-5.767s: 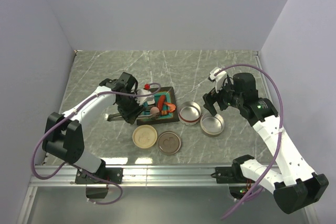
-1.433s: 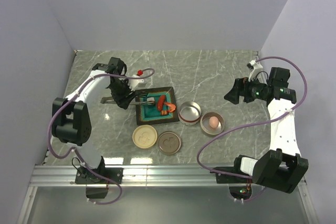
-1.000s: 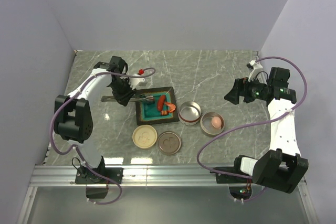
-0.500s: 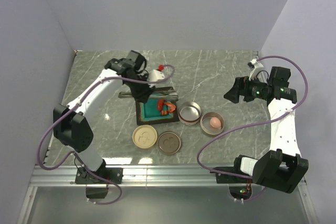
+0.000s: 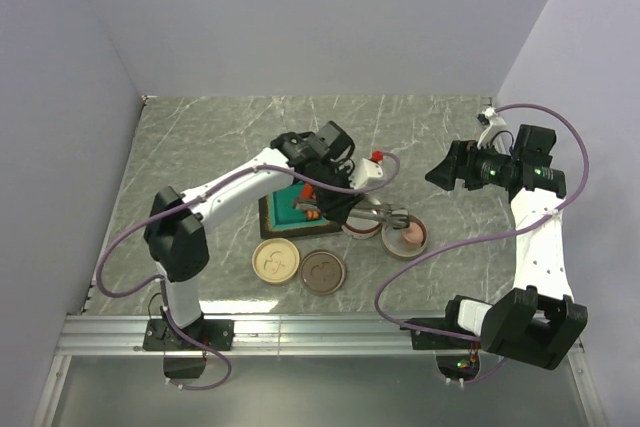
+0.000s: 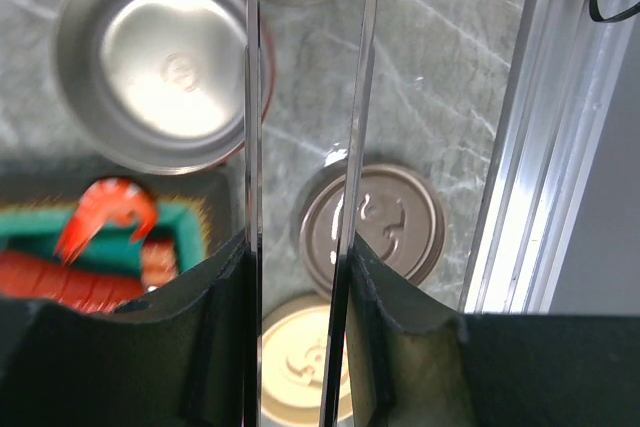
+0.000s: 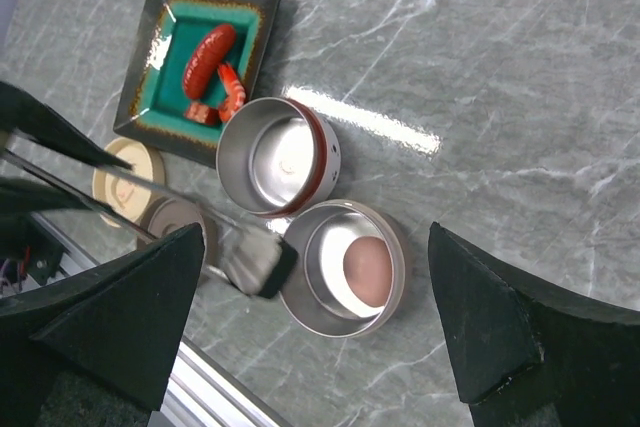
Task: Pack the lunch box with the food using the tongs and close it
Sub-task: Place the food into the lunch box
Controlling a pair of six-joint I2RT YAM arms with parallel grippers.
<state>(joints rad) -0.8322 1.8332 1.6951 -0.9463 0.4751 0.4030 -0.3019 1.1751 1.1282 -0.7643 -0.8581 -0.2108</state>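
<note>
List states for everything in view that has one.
left tool: shut on tongs
right tool: open, empty
tongs: pinching cube at the tips
cube: held in tongs, by egg tin's rim
egg: in egg tin
egg tin: uncovered
red tin: uncovered, empty
tray: holds sausage, shrimp
beige lid: off, lying flat
brown lid: off, lying flat

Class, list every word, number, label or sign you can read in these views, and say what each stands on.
None can be read as text.
Raised design on the brown lid: no legible words.
Raised design on the cream lid: too blurred.
Small stamp inside the empty steel bowl: too small to read.
</note>
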